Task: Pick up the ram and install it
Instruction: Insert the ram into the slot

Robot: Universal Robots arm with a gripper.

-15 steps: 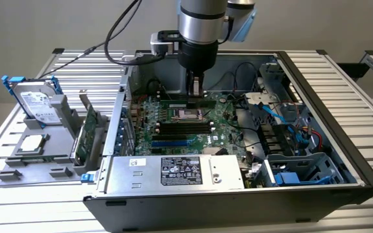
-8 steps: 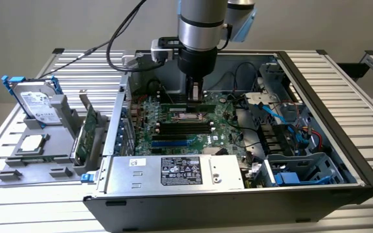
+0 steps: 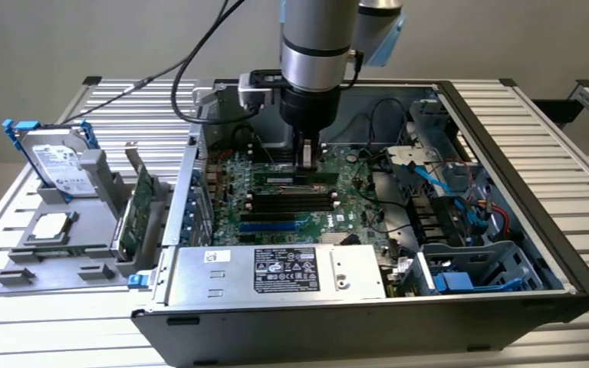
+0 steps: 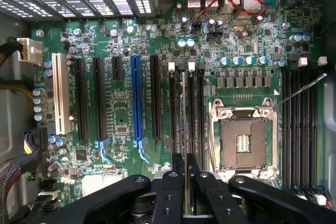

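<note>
Wrist view tells it plainly: the gripper (image 4: 185,184) is pinched nearly closed on the ram (image 4: 184,114). We see the ram edge-on as a thin strip running along the black memory slots (image 4: 172,114), just beside the CPU socket (image 4: 242,142) near the middle of the motherboard (image 4: 121,93). From the exterior view the arm (image 3: 315,46) reaches straight down into the open computer case (image 3: 524,188), toward its far wall, and whether the stick is fully seated I cannot tell.
</note>
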